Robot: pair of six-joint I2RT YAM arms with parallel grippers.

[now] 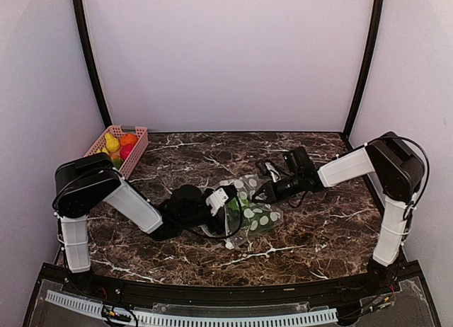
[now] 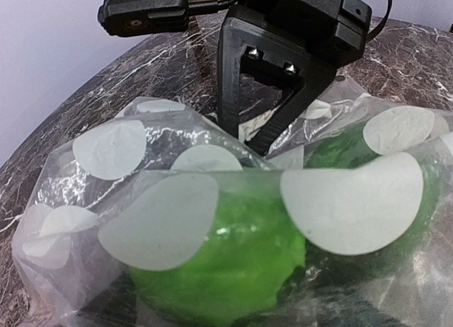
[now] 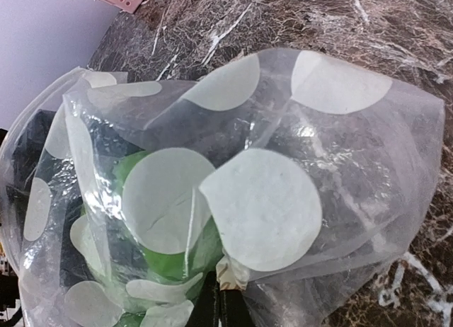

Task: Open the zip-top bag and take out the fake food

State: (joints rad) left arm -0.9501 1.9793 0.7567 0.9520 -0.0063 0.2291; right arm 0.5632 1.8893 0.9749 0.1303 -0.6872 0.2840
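Closest to the left wrist lens, the zip-top bag [image 2: 163,221] fills the frame, its clear plastic printed with pale round dots. One piece of green fake food [image 2: 226,270] sits inside it, low and central. The left arm's own fingers do not show in this view; the bag covers them.

Just behind the green piece, the right gripper [image 2: 246,137] comes down from above. Its black fingers are pressed together on a raised fold of the bag's upper film.

The right wrist view shows the same bag from the opposite side. The green piece appears through two layers of plastic, and dark shapes behind the film at the left cannot be identified. The pinch point lies near the bottom edge and is in view.

Only the top view shows the layout. The bag lies crumpled at the middle of the marble table [image 1: 318,235], between the two tools. The left gripper [image 1: 225,203] stands at the bag's left end with its jaws spread wide. Whether they touch the green piece cannot be determined. The right gripper meets the bag's upper right edge.

Well apart, at the far left corner, a pink slotted basket [image 1: 141,139] holds yellow, orange and red fake fruits [image 1: 120,146]. The right wrist view catches only one corner of this basket.
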